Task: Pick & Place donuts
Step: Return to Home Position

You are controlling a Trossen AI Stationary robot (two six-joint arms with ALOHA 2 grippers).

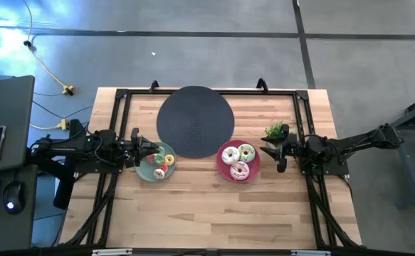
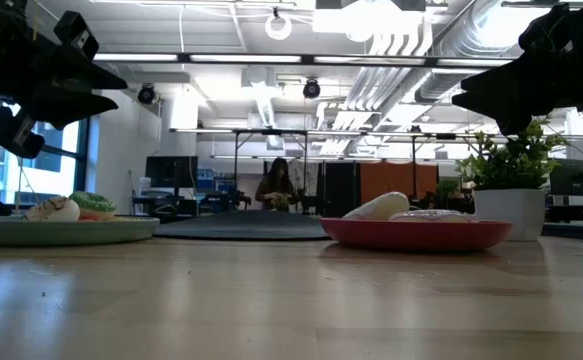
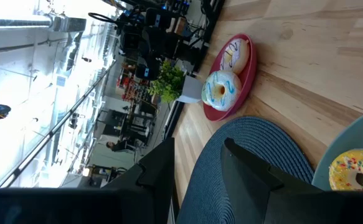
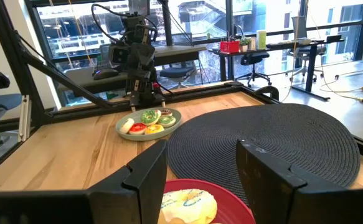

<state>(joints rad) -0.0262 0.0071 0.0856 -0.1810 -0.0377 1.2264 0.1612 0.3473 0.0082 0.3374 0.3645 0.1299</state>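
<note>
I found the left gripper (image 1: 144, 151) and right gripper (image 1: 273, 151) both partly open and empty, near the green plate (image 1: 149, 177) and red plate (image 1: 222, 169) of donuts (image 1: 239, 170), with a potted plant (image 1: 276, 131) by the right one.

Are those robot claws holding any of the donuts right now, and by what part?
Nothing is held: the left gripper and the right gripper are both open and empty.

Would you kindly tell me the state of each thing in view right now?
Left tool: open, empty, above the edge of the grey-green plate.
Right tool: open, empty, above the table beside the red plate.
Small donuts: lying on the grey-green plate.
Large donuts: three, lying flat on the red plate.
Round mat: lying flat.
Potted plant: upright.
</note>
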